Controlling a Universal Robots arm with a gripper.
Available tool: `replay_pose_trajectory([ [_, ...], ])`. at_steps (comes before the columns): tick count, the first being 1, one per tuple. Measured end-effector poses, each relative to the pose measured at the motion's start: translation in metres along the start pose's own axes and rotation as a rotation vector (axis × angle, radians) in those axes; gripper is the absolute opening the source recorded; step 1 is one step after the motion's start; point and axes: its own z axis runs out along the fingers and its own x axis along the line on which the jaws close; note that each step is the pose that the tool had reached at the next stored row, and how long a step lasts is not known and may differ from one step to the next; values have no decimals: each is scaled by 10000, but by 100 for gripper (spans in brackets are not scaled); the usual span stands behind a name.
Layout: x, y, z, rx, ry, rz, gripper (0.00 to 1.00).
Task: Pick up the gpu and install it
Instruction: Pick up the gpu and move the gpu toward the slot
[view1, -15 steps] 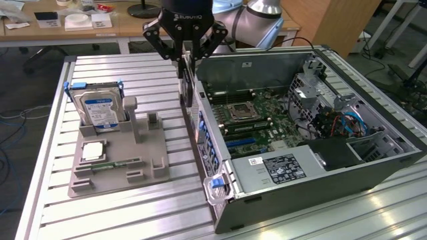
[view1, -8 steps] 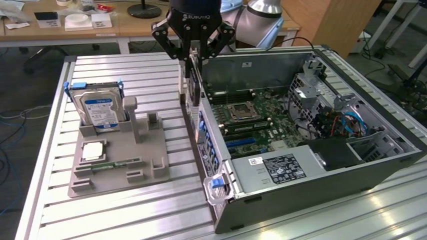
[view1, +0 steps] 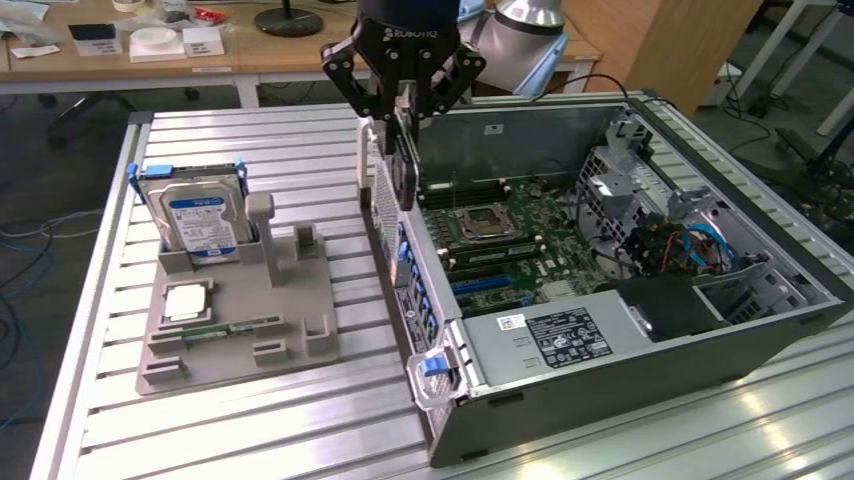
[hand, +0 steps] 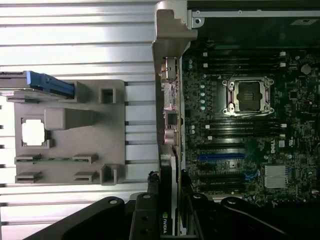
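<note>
On the ribbed aluminium table, well off the open grey computer case toward the exterior view's left, a grey moulded fixture tray carries a silver hard drive with a blue-white label, standing upright. Just above the case's rear wall, the black two-fingered hand is nearly closed, clamped on the thin black gpu card — held on edge, off the tray, its lower edge close by that wall. Inside the case lies the green motherboard — a blue expansion slot on it.
</note>
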Motion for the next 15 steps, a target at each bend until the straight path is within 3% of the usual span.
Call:
replay_pose_trajectory([
  [15,-215,11,3,0,1,-1,27],
])
